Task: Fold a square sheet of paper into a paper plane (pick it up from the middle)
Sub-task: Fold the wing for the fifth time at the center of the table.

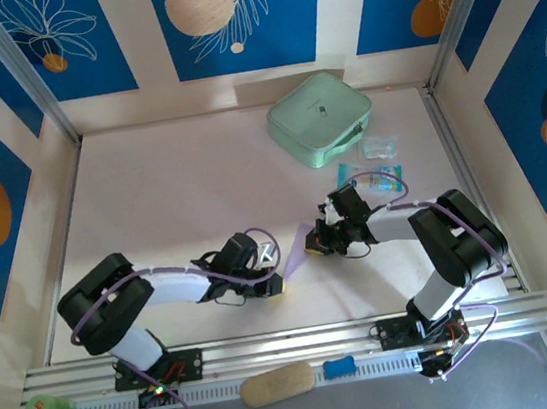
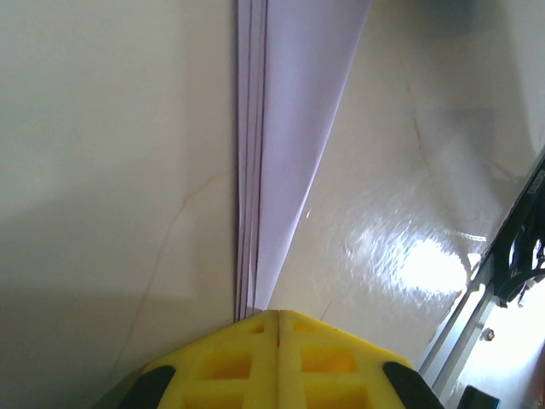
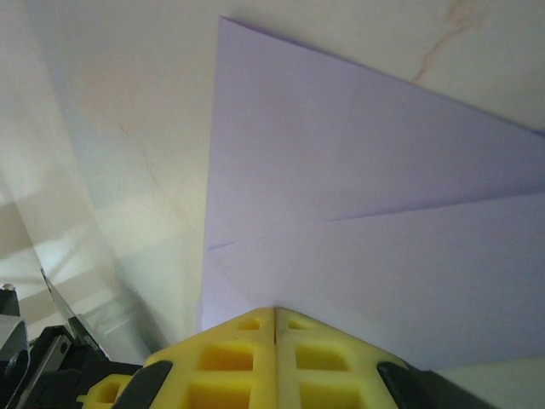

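lavender paper plane (image 1: pixel 294 241) held between both arms, left gripper (image 2: pixel 278 315) pinched tight on its layered edge, right gripper (image 3: pixel 274 311) clamped on the flat side

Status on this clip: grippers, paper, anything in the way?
Left gripper shut on folded paper. Right gripper shut on same paper. Case sits far back.

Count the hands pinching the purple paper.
2. The left hand clamps the layered edge of the purple paper at its near-left end; the right hand clamps its flat flap at the far-right end.
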Robot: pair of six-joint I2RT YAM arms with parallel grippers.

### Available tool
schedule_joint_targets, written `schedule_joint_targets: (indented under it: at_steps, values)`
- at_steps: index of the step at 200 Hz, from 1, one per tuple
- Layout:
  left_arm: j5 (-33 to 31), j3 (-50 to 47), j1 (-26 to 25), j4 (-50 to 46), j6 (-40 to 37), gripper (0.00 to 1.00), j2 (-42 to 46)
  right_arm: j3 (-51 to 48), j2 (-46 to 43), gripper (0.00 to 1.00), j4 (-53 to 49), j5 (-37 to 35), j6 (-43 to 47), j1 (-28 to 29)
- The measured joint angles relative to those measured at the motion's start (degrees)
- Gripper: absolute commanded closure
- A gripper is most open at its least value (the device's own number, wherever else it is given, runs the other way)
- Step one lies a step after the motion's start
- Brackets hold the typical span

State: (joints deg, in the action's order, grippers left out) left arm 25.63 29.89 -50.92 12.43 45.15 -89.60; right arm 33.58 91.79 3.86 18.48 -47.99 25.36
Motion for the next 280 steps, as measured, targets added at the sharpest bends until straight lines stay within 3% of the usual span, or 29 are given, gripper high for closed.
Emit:
schedule_joint_targets:
  at_steps: [68,109,162,210,280]
  values:
    - [-0.63,1.88,-0.24,-6.08,-0.26,1.0,7.65,0.0,0.0,1.0,0.02,-0.07,0.46,-0.66]
    - [-0.2,13.18,1.03,-5.29,-1.64,0.99,-0.09,0.04,0.0,1.0,0.0,-0.04,0.66,-0.81]
    - [0.0,18.03,2.05,-6.08,-3.96,0.98,-10.56,0.04,0.0,0.98,0.02,0.42,1.07,-0.98]
    - [-0.42,16.87,2.03,-5.09,-3.85,1.0,-13.03,0.07,-2.62,0.91,-1.4,0.55,1.09,-1.14]
    - [-2.27,9.99,0.02,3.52,2.97,1.0,-10.1,0.09,-5.68,0.92,-1.31,0.09,1.33,1.55]
